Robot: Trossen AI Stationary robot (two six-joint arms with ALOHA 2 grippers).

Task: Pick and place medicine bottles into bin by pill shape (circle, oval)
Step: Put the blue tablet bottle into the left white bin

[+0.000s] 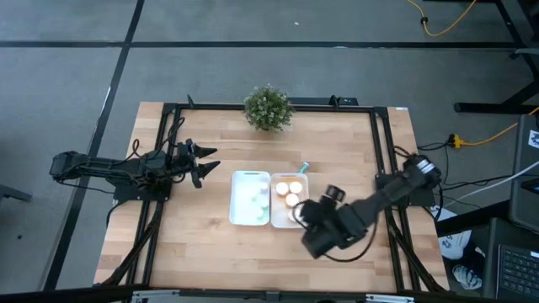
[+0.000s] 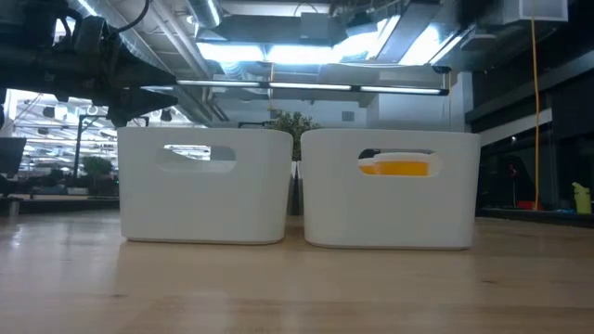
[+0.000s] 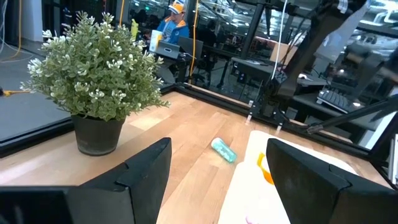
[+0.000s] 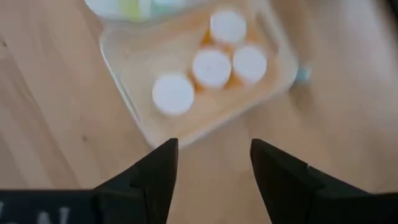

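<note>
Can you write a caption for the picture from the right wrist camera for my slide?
Open right gripper above the wooden table, beside a white plastic bin holding four white-capped orange bottles.

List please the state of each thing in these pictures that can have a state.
Left gripper: open, empty, waiting left of the bins.
Right gripper: open, empty, above the right bin.
Right bin: holds four white-capped orange bottles, upright.
Left bin: holds pale bottles.
Teal bottle: lying on the table, outside the bins.
</note>
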